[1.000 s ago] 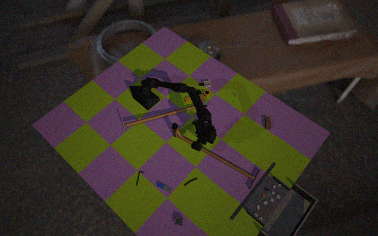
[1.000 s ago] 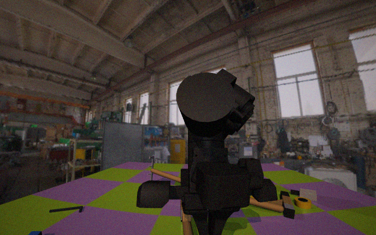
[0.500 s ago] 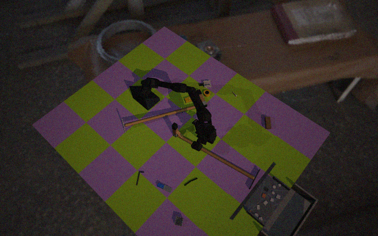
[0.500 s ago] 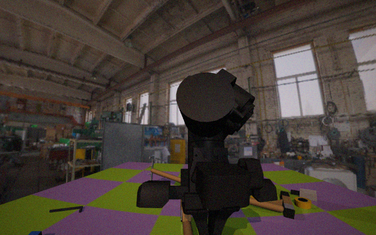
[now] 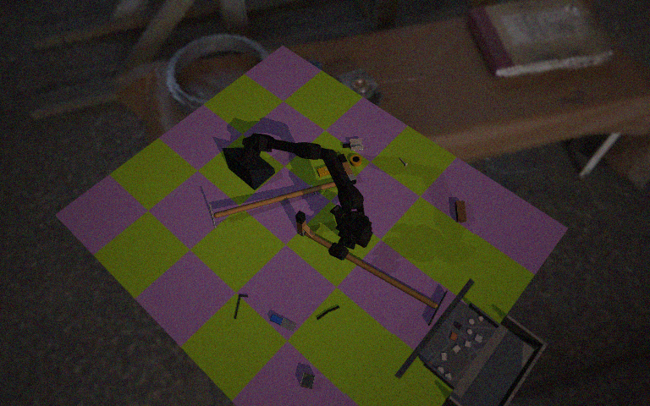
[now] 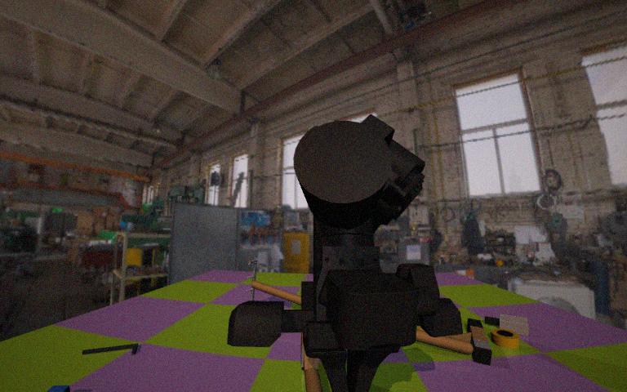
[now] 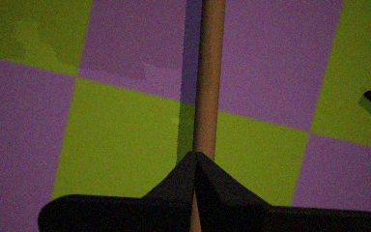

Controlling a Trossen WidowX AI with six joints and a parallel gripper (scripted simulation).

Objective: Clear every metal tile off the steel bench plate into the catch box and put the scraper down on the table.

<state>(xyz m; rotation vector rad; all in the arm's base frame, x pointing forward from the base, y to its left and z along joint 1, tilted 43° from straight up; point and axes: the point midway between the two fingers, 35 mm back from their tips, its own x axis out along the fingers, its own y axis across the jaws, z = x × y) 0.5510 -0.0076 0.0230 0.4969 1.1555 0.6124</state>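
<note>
My jaws (image 5: 349,244) (image 6: 349,369) are together, with nothing visibly clamped. The wooden-handled long scraper (image 5: 388,277) (image 6: 312,376) (image 7: 209,72) passes below their tips, its long axis running up the wrist view. Its blade lies out toward the table's lower-right edge in the top view, short of the steel bench plate (image 5: 433,341), where tiles (image 5: 467,343) remain. I'd judge opening astride that handle comes next.

Checkered table (image 5: 287,267) (image 6: 184,369) (image 7: 121,155): tape roll (image 5: 355,160) (image 6: 504,338) inboard of top corner; brown block (image 5: 460,211) near right corner; grey block (image 5: 307,380) by lower-left edge.
</note>
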